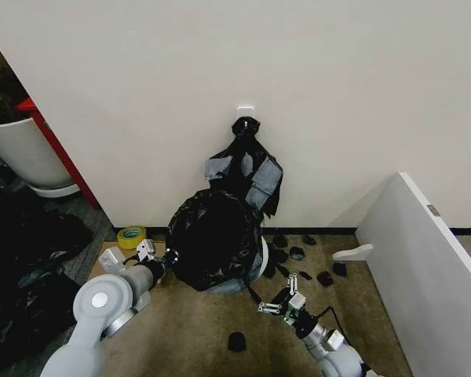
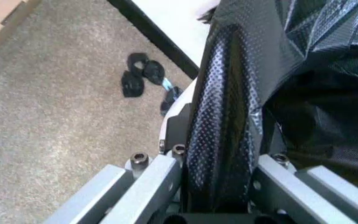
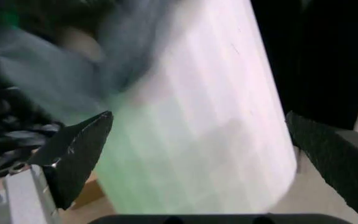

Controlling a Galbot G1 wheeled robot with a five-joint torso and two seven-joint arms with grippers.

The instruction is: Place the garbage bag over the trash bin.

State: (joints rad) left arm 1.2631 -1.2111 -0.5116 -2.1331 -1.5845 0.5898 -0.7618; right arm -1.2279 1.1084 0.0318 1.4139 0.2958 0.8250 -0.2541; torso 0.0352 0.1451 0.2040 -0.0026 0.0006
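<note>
Garbage bag: one glossy black garbage bag (image 1: 212, 236) sits draped over the bin on the floor, close to the wall; in the left wrist view its crinkled plastic (image 2: 229, 140) runs between the fingers.
Trash bin: one cream-white trash bin (image 1: 262, 258) stands under the bag, a sliver of its side showing at the bag's right edge; the right wrist view shows its smooth tapered wall (image 3: 210, 116) with a pale green tint toward the base.
Left hand: the left hand (image 1: 163, 261) is at the bag's left side, clenched on a fold of the bag, which fills the gap between its metal fingers (image 2: 151, 182).
Right hand: the right hand (image 1: 279, 302) hangs low, near the bin's right front, released, its dark fingers (image 3: 79, 149) spread wide with the bin wall between them and not touching.
Floor: tan carpet (image 1: 196, 338) with several small black scraps (image 1: 302, 255) scattered right of the bin.
Wall: a plain pale wall (image 1: 220, 63); one knotted bunch of black bags with grey patches (image 1: 247, 169) hangs from a hook just behind the bin.
Other things: one roll of yellow tape (image 1: 131, 236) left of the bin; one white board (image 1: 424, 267) leaning at the right; one larger white tub (image 1: 20, 153) at far left.
</note>
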